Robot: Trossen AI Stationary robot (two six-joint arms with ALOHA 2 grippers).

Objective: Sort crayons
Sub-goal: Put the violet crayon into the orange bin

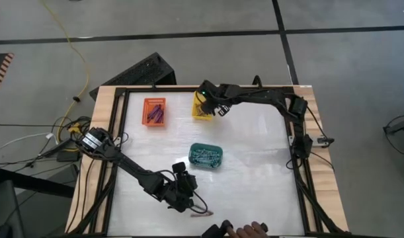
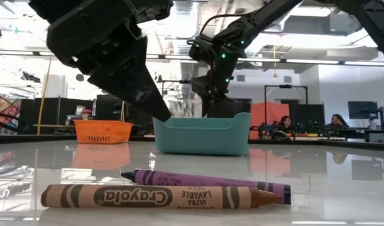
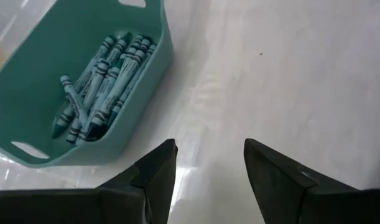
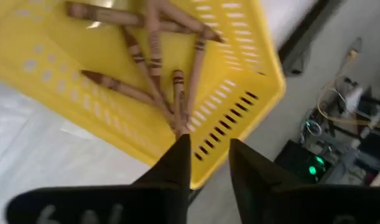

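Low view: 2 crayons (image 2: 166, 191), 1 brown, 1 purple, lie touching on the tabletop (image 2: 342, 188) at its near edge. Brown ones fill the yellow basket (image 4: 65, 74) under the right claw (image 4: 208, 155), fingers parted, empty. Left claw (image 3: 208, 168) hangs open beside the teal basket (image 3: 146, 106).

The brown crayon (image 2: 160, 196) reads "Crayola", "Lavable", "Ultra".

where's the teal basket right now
In the high view the teal basket sits near the middle of the table, below the yellow basket and just beyond the left claw; teal crayons lie inside it.
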